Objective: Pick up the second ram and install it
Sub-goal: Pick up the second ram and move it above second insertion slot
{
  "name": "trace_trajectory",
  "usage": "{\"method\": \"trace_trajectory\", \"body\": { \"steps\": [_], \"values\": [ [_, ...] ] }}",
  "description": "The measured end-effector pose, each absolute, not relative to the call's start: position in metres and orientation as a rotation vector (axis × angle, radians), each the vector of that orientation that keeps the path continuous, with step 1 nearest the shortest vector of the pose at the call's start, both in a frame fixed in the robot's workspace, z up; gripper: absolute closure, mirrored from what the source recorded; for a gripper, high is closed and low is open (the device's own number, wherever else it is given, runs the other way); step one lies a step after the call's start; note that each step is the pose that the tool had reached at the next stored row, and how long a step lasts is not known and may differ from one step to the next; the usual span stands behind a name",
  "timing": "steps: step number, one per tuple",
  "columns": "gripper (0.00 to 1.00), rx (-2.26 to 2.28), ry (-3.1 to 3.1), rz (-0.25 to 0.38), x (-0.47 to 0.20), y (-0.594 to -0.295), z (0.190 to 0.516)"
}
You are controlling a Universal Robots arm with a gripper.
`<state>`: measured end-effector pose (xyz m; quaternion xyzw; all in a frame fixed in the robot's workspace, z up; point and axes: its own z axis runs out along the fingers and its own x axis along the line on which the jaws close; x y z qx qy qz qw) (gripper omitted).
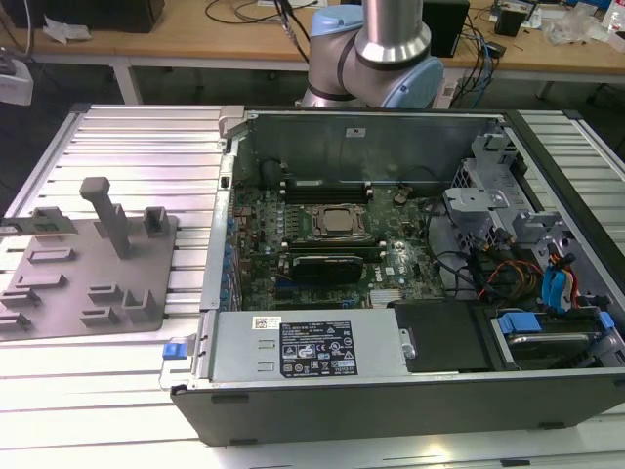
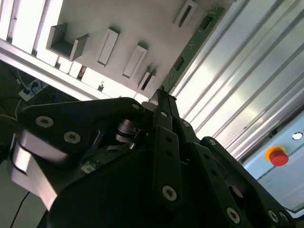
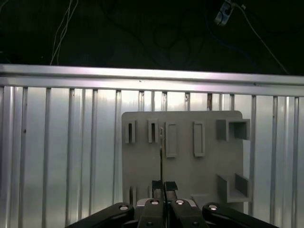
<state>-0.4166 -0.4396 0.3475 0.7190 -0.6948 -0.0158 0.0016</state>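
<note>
The black gripper (image 3: 163, 186) had its jaws pinched narrow on the second ram (image 2: 194, 45), a long, thin green circuit-board stick. It hung edge-on above the grey plastic holder tray (image 3: 142, 166), apparently clear of it. By my judgement, a good carry wanted a firm, square pinch, the stick level, and no knock against the open grey metal computer case (image 1: 371, 137).

Exterior view: bright overhead light, strong glare on the ribbed surface (image 1: 107, 391) w/ whited-out patches; PC case (image 1: 391, 401) interior dimmer. In both wrist views the hand (image 2: 159, 96) (image 3: 161, 184) is a dark, underlit mass. Surface ribs beyond it glare white; room past them approx. black. The second ram (image 2: 192, 43), clamped in the hand, reads dull green.
</note>
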Motion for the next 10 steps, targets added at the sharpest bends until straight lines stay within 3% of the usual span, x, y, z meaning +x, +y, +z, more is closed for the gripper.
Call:
{"method": "trace_trajectory", "body": {
  "steps": [10],
  "values": [
    [0.91, 2.265, -2.188, -0.057, -0.417, -0.439, 0.389]
  ]
}}
